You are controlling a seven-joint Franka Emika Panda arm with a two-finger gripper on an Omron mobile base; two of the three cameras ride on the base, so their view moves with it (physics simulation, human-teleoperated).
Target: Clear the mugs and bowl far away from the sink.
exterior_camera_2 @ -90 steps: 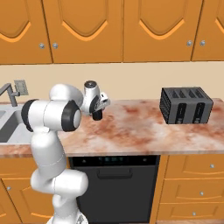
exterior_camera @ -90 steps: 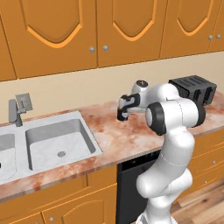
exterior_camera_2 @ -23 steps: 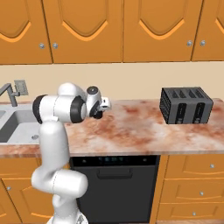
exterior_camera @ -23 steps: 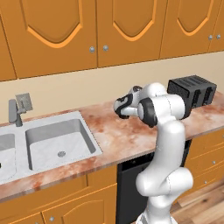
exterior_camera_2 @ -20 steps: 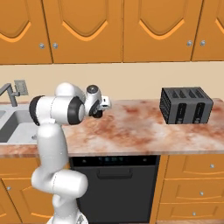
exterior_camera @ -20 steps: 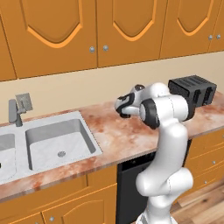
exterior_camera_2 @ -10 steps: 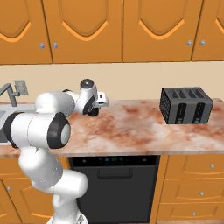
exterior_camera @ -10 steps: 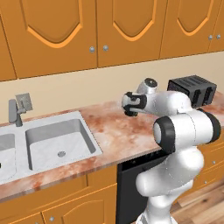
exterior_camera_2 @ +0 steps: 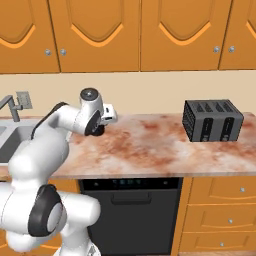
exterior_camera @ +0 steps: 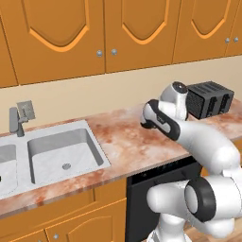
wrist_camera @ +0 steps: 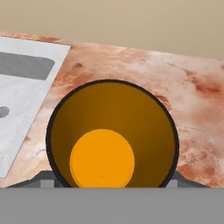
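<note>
The gripper is clamped around the black mug, its fingers spread wide at the mug's 4 and 8 o'clock in the hand view, and the orange inside faces the camera. In the base views the mug hangs high above the counter, with the sink at its 9 o'clock and the toaster off at 3 o'clock. This looks like the carry step for this mug, so the next move calls for swinging it further toward 3 o'clock, away from the sink, lowering it upright onto bare counter and only then opening the fingers.
</note>
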